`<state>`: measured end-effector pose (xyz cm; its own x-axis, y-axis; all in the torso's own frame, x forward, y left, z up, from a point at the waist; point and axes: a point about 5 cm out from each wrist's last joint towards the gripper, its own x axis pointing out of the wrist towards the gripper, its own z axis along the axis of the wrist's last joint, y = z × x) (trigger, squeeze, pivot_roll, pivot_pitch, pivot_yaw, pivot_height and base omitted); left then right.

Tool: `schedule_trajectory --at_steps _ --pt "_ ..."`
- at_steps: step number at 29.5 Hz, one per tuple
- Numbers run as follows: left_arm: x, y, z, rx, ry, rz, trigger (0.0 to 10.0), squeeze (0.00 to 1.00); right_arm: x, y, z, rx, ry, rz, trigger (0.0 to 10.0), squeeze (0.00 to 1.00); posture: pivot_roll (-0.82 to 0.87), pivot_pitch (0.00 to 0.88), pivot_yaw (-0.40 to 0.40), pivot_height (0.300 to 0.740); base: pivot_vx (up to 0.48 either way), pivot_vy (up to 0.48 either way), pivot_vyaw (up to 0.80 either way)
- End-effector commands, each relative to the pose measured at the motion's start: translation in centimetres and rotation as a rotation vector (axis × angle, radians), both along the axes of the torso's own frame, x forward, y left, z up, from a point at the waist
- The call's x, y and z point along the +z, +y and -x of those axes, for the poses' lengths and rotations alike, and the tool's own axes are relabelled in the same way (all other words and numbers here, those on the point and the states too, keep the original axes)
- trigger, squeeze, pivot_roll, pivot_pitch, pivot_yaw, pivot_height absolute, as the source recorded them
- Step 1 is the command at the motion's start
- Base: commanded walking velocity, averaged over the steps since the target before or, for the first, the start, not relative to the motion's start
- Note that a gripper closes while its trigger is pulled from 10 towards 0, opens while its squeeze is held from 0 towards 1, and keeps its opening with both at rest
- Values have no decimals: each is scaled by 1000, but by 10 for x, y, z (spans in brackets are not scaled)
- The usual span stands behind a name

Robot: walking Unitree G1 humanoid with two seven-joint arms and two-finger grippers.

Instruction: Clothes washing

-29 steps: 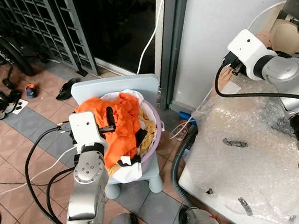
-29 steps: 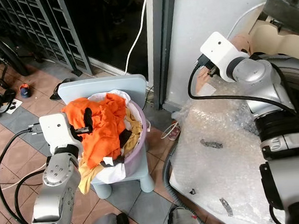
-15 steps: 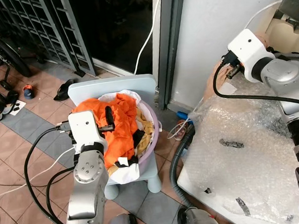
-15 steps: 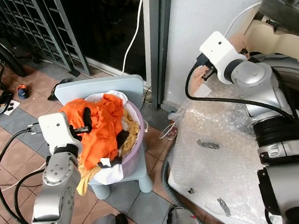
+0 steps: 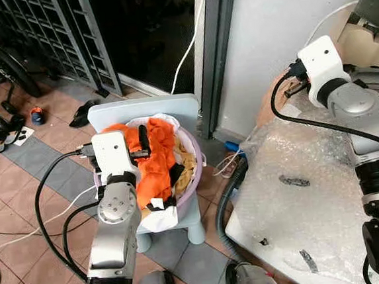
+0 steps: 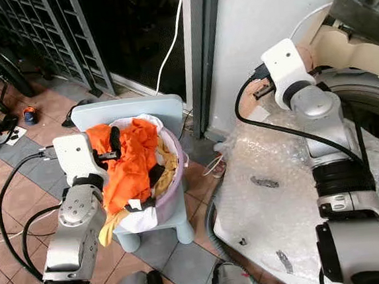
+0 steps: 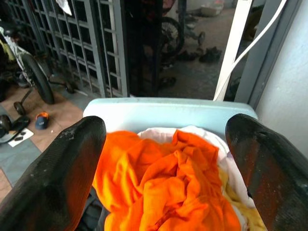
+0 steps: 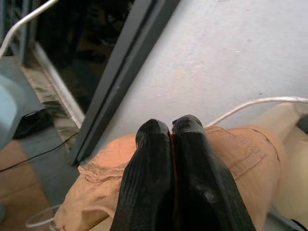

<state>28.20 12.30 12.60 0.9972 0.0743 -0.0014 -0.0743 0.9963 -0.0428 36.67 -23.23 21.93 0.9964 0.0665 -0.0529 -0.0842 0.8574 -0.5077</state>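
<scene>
Floor: we stand on terracotta and grey tiles, a barred gate behind.
Laundry: orange clothes heaped in our lilac basket on a pale blue stool.
Left gripper: spread wide above the heap.
Right gripper: shut above a tan garment by the white wall.
Washer top: bubble wrap.

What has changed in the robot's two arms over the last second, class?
The left gripper, fingers open, has pushed further in over the orange garment in the lilac plastic laundry basket. The right gripper, fingers shut, has edged rightward above the tan cloth. Nothing was gripped or released; the clothes stayed put.
</scene>
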Motion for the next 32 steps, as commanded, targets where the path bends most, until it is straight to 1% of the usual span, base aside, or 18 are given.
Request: schedule_trajectory --at_steps 1,5,7,9,10,11,13,16,17,18,19,20,21,22,24,28,29,32 --pt "4 -5 -3 -8 -16 11 10000 0 8 -17 0 -117 -85 -56 0 0 -42 108 62 740 0 0 0" --pt "5 -1 -5 0 -26 4 10000 0 39 -38 5 -261 -292 -71 0 0 -37 86 72 740 0 0 0" --pt "7 0 -10 1 -34 -2 10000 0 59 -62 17 -421 -434 -34 0 0 -36 57 94 740 0 0 0" --pt "8 1 -13 -3 -38 -6 10000 0 62 -70 22 -473 -463 -20 0 0 -38 46 104 740 0 0 0" --pt "10 0 -15 -11 -47 -13 10000 0 64 -83 30 -550 -491 12 0 0 -38 46 104 740 0 0 0" --pt "10 0 -15 -11 -47 -13 10000 0 64 -83 30 -550 -491 12 0 0 -38 46 104 740 0 0 0" --pt "14 3 -23 -15 -66 -36 10000 0 56 -115 52 -726 -492 87 0 0 -38 16 120 740 0 0 0" --pt "15 6 -26 -9 -73 -43 10000 0 46 -124 58 -772 -461 93 0 0 -40 2 125 740 0 0 0" --pt "16 8 -27 -4 -78 -50 10000 0 39 -127 63 -789 -438 92 1176 0 -43 0 130 740 0 0 0" --pt "17 12 -28 5 -84 -67 10000 0 30 -128 68 -773 -425 79 5451 0 -46 0 134 740 0 0 0" --pt "17 14 -28 8 -88 -72 10000 0 28 -127 71 -762 -424 76 9059 0 -48 0 134 740 0 0 0" --pt "17 15 -29 10 -88 -74 10000 0 27 -126 70 -754 -424 75 9059 0 -49 0 138 740 0 0 0" --pt "17 18 -30 19 -93 -83 10000 0 25 -123 72 -759 -436 74 10000 1000 -57 0 140 740 0 0 0" --pt "17 19 -30 23 -94 -87 10000 0 24 -122 73 -761 -438 73 10000 1000 -57 0 140 740 0 0 0" --pt "13 21 -29 44 -84 -99 10000 0 16 -106 67 -697 -423 24 10000 1000 -68 0 145 740 0 0 0" --pt "8 26 -28 71 -69 -111 10000 0 11 -73 57 -582 -434 9 10000 1000 -72 0 154 740 0 0 0" --pt "8 26 -28 71 -69 -111 10000 0 11 -73 57 -582 -434 9 10000 1000 -72 0 154 740 0 0 0" --pt "-1 35 -26 101 -38 -110 10000 0 6 -43 52 -506 -451 0 10000 1000 -75 0 168 740 0 0 0"
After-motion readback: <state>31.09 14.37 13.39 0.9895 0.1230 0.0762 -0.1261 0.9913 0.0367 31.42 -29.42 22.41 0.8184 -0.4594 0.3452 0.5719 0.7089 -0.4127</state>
